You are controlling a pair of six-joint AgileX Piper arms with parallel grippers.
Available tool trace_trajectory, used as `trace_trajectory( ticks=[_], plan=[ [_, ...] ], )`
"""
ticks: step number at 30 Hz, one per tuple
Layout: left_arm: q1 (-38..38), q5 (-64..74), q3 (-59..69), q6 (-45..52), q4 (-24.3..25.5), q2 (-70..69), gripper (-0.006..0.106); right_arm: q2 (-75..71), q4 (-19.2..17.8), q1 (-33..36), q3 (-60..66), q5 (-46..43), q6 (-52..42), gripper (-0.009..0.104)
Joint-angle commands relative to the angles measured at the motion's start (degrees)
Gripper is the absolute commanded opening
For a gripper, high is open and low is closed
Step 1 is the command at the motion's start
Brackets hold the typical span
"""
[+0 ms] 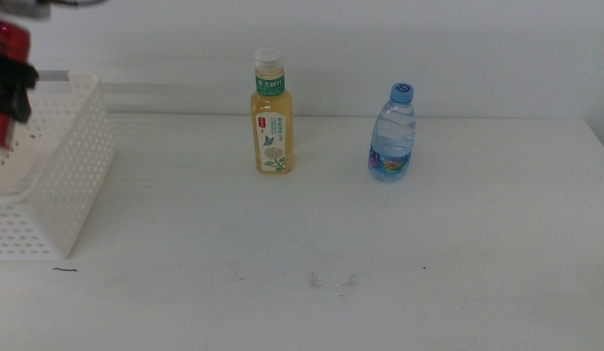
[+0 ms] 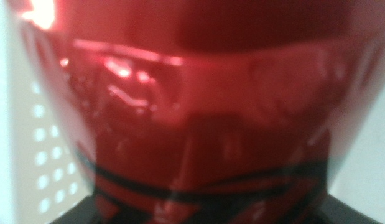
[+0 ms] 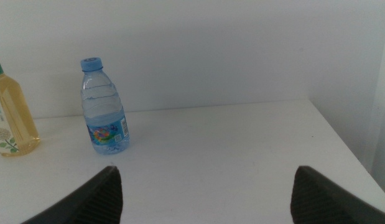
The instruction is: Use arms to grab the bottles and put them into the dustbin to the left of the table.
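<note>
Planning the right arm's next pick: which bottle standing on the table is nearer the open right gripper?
The water bottle with the blue cap; the yellow tea bottle stands farther off to the left of it, seen from the right gripper.

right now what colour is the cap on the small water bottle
Blue, a light blue cap on the clear water bottle; the right wrist view shows it best.

Looks like a lab test setup on my feed: bare white counter (image 1: 380,273), blank white wall (image 1: 428,49), nothing homey.
</note>
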Motion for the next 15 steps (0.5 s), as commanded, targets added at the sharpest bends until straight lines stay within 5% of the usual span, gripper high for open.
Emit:
trace_trajectory(
  ticks=[1, 10, 15],
  plan=[
    [0.9, -0.7, -0.3, 0.4, -0.9, 1.9, 0.010, -0.3, -0.4, -0.3, 0.2, -0.4, -0.1, 0.083],
    [2.3, -0.8, -0.3, 1.1, 0.2, 10.6, 0.012, -0.3, -0.4, -0.3, 0.2, -0.4, -0.1, 0.083],
    [2.3, -3.9, -0.3, -2.1, 1.6, 14.0, 0.039, -0.3, -0.4, -0.3, 0.2, -0.4, -0.1, 0.083]
  ],
)
